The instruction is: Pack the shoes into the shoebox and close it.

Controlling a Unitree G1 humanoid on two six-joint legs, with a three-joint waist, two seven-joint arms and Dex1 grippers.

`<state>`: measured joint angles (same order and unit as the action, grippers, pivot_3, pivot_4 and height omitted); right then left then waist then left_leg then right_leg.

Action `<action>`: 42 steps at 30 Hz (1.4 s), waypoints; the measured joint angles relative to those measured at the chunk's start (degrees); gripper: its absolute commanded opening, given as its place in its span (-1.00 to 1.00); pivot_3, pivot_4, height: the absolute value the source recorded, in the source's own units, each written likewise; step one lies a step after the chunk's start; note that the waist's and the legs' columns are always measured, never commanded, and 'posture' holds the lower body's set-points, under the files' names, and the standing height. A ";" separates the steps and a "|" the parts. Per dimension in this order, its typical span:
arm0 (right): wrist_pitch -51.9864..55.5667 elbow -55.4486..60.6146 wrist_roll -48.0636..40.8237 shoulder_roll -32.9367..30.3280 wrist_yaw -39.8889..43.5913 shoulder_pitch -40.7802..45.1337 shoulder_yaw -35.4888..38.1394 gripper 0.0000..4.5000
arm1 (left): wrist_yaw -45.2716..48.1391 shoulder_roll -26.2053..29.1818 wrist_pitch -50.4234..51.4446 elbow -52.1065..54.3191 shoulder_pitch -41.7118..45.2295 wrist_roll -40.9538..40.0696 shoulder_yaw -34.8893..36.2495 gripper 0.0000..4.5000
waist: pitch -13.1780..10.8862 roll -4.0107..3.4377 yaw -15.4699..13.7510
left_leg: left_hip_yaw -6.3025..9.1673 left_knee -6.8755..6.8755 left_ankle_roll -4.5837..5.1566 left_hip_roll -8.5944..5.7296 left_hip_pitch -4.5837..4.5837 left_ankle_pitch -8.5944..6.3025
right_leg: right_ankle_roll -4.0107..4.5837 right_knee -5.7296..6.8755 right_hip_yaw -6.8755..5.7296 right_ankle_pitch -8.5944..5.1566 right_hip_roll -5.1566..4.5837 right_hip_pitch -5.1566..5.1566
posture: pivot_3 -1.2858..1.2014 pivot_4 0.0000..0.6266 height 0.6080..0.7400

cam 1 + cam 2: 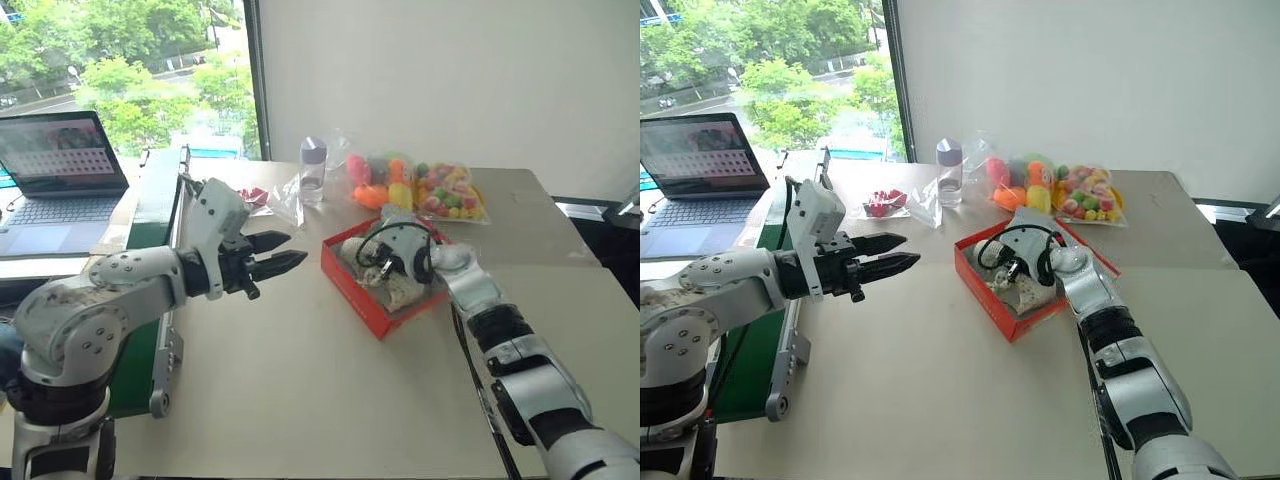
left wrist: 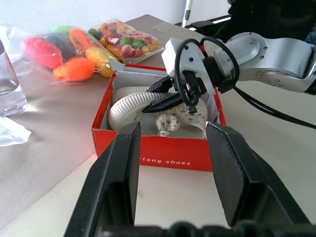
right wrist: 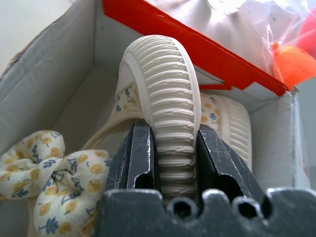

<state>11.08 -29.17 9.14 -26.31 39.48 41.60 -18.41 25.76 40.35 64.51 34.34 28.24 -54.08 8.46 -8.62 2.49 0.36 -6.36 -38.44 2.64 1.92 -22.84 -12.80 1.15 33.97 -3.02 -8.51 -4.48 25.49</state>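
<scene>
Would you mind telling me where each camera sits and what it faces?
Left eye view: on the head, looking down over the table; both arms show.
Right eye view: beside it, same scene.
Left wrist view: on the left wrist, facing the shoebox; the open left gripper frames it.
Right wrist view: on the right wrist, inside the box; the right gripper clamps a shoe.
Both wrist views share the shoes and box.
</scene>
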 measured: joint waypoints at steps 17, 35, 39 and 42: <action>4.06 4.50 0.75 -0.41 4.19 -5.91 1.39 0.93 | 2.64 0.90 -2.15 -1.11 0.28 2.40 -2.25 -0.02 | 0.25 0.30 -0.88 | 0.00 0.15 0.00 0.05 -0.18 -0.02 | 0.00 -0.34 0.04 -0.08 0.01 0.16 | 0.03 -0.52 1.00; 46.37 27.71 -23.56 -8.27 22.08 -0.90 12.21 1.00 | 5.94 0.53 -4.71 -3.93 2.31 5.14 -5.31 -0.02 | -0.65 -0.22 -0.82 | -0.09 0.28 0.47 0.02 -1.15 0.26 | -0.01 0.04 0.05 -0.16 0.25 1.35 | 0.03 -0.52 1.00; 47.53 26.67 -25.20 -8.53 20.15 2.19 13.31 1.00 | 6.64 0.13 -5.63 -4.69 2.76 6.23 -6.04 -0.02 | -0.71 -0.23 -0.90 | -0.10 0.31 0.47 -0.03 -1.31 0.26 | -0.04 0.05 0.06 -0.16 0.19 1.50 | 0.03 -0.52 1.00; 47.53 25.08 -25.68 -8.74 18.19 3.96 14.97 1.00 | 7.19 -0.02 -5.99 -5.65 2.78 6.95 -6.51 -0.02 | -0.74 -0.21 -0.99 | -0.11 0.30 0.49 -0.08 -1.37 0.25 | -0.14 0.03 0.06 -0.10 0.15 1.52 | 0.03 -0.52 1.00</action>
<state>58.60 -4.09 -16.54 -35.05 57.67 45.56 -3.44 32.95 40.34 58.52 28.69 31.02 -47.13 1.95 -9.35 2.28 -0.63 -6.47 -38.13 3.13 1.84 -24.21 -12.55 1.01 34.00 -2.96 -8.61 -4.33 27.02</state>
